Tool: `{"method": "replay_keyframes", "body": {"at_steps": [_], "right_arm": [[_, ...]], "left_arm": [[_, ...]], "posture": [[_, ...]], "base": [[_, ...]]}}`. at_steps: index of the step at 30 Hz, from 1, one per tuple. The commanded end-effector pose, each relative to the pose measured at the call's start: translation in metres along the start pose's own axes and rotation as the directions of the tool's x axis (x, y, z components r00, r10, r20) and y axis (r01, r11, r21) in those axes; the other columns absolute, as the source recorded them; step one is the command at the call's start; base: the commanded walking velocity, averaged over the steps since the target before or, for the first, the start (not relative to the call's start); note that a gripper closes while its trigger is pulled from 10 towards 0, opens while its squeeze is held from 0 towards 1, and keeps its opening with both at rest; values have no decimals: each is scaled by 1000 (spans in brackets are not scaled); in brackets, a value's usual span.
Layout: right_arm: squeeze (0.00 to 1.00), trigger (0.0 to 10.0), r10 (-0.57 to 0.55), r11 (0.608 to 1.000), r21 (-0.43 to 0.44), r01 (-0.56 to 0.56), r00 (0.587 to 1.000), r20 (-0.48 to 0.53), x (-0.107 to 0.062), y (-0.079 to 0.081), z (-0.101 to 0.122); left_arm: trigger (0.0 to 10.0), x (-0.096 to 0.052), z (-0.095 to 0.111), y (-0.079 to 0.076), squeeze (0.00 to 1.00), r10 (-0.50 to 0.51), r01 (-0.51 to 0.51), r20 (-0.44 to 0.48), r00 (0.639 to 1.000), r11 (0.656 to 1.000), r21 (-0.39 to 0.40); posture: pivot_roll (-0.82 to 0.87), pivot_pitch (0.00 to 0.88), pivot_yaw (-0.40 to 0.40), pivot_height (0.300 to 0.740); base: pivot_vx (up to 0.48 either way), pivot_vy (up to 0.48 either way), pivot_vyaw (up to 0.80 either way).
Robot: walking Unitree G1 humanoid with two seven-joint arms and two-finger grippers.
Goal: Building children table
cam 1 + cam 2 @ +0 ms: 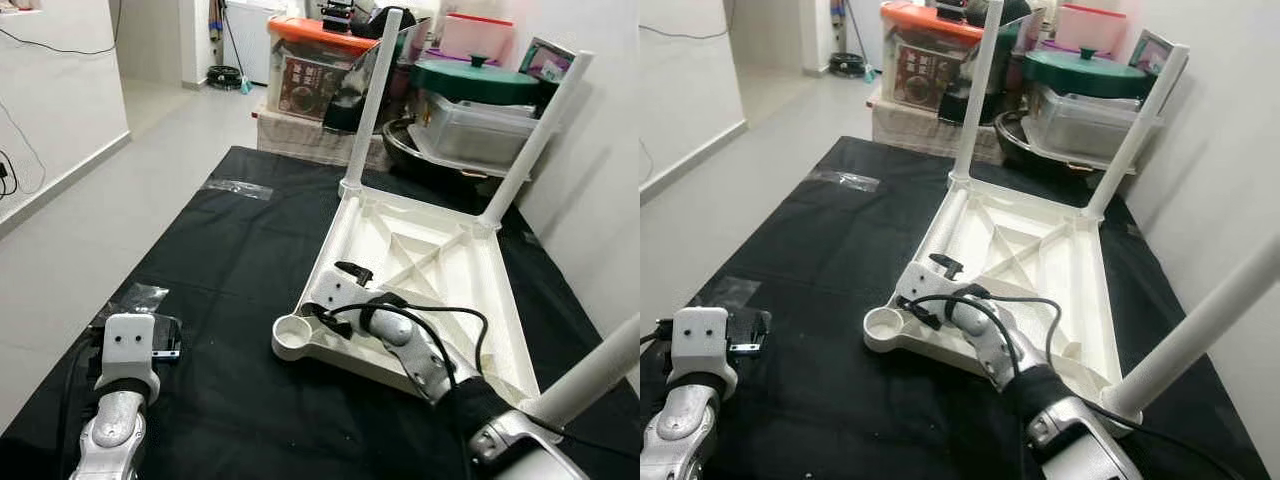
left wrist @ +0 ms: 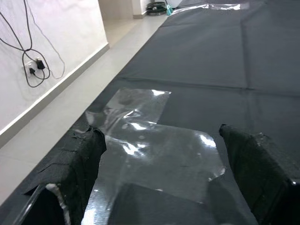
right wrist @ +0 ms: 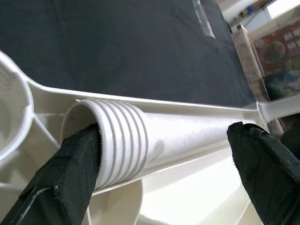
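- Two arms enter our head views from the near edge; both work above a black cloth [image 1: 230, 270] spread over a table.
- We see the left gripper [image 2: 164, 159] low at the near left of the cloth, its jaws spread wide over a clear plastic bag [image 2: 154, 140] lying flat on the cloth. The fingers [image 2: 79, 164] touch nothing.
- We see the right gripper [image 3: 164, 154] reaching into the near corner of the white children's table [image 1: 440, 270], which lies upside down on the cloth, right of centre.
- Its jaws stand apart on either side of a loose white table leg [image 3: 187, 136] lying inside the frame along its left rail. The threaded end of that leg points toward the empty round socket [image 1: 293, 331] at the near left corner. One finger [image 3: 75, 159] sits against the threads; we cannot tell whether the other touches the leg.
- Three mounted legs stand upright: near right [image 1: 590, 375], far left [image 1: 372, 95], far right [image 1: 535, 140].
- Beyond the cloth, storage boxes [image 1: 320, 60] and a green-lidded container [image 1: 475, 80] are stacked against the wall.
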State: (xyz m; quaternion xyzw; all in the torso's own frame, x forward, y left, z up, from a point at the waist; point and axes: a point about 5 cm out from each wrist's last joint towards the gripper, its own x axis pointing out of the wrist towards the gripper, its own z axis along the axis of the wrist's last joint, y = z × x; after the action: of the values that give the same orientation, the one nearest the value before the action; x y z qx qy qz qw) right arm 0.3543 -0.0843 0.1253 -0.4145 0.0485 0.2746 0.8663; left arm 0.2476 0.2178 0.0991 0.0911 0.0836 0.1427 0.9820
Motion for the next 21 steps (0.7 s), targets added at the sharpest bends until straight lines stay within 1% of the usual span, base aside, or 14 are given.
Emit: {"method": "replay_keyframes", "body": {"at_steps": [1,4,6,9,10,12,13,14,16,17,18,19,20,21], "right_arm": [[0,10000,-30,1000,5,30,999,-33,0,-5,-5],[0,10000,-47,999,15,47,999,-26,4,-5,0],[0,10000,-131,990,41,132,991,-29,12,-10,10],[0,10000,-232,967,94,236,971,-55,14,-19,10],[0,10000,-232,967,94,236,971,-55,14,-19,10],[0,10000,-369,913,148,380,924,-97,11,-37,5],[0,10000,-369,913,148,380,924,-97,11,-37,5],[0,10000,-430,880,170,444,895,-116,8,-46,2],[0,10000,-430,880,170,444,895,-116,8,-46,2],[0,10000,-480,849,178,497,867,-131,6,-53,0],[0,10000,-480,849,178,497,867,-131,6,-53,0],[0,2392,-505,827,213,520,854,-122,3,-58,0],[0,2392,-505,827,213,520,854,-122,3,-58,0],[0,0,-502,819,265,509,859,-98,2,-59,0]], "left_arm": [[10000,0,-5,-6,0,-19,19,-27,999,1000,5],[10000,0,-5,-6,0,-20,20,-27,999,1000,5],[10000,-1,-4,-7,0,-19,19,-26,999,1000,3],[10000,-1,-4,-7,0,-15,15,-27,1000,1000,0],[10000,-1,-4,-7,0,-15,15,-27,1000,1000,0],[10000,-2,-4,-6,0,-11,11,-28,1000,1000,-1],[10000,-2,-4,-6,0,-11,11,-28,1000,1000,-1],[10000,-2,-4,-6,0,-10,10,-28,1000,1000,-1],[10000,-2,-4,-6,0,-10,10,-28,1000,1000,-1],[10000,-2,-4,-6,0,-9,9,-29,1000,1000,-1],[10000,-2,-4,-6,0,-9,9,-29,1000,1000,-1],[10000,-2,-4,-7,0,-11,11,-30,999,1000,0],[10000,-2,-4,-7,0,-11,11,-30,999,1000,0],[10000,-2,-4,-7,0,-13,13,-31,999,1000,1]], "posture": [[71,0,-170,740],[71,0,-170,740],[79,0,-181,740],[80,0,-184,740],[80,0,-184,740],[79,0,-185,740],[79,0,-185,740],[79,0,-185,740],[79,0,-185,740],[78,0,-183,740],[78,0,-183,740],[75,0,-181,740],[75,0,-181,740],[74,0,-180,740]], "base": [[0,0,0],[0,0,0],[0,0,0],[0,0,0],[0,0,0],[0,0,0],[0,0,0],[0,0,0],[0,0,0],[0,0,0],[0,0,0],[0,0,0],[0,0,0],[0,0,0]]}}
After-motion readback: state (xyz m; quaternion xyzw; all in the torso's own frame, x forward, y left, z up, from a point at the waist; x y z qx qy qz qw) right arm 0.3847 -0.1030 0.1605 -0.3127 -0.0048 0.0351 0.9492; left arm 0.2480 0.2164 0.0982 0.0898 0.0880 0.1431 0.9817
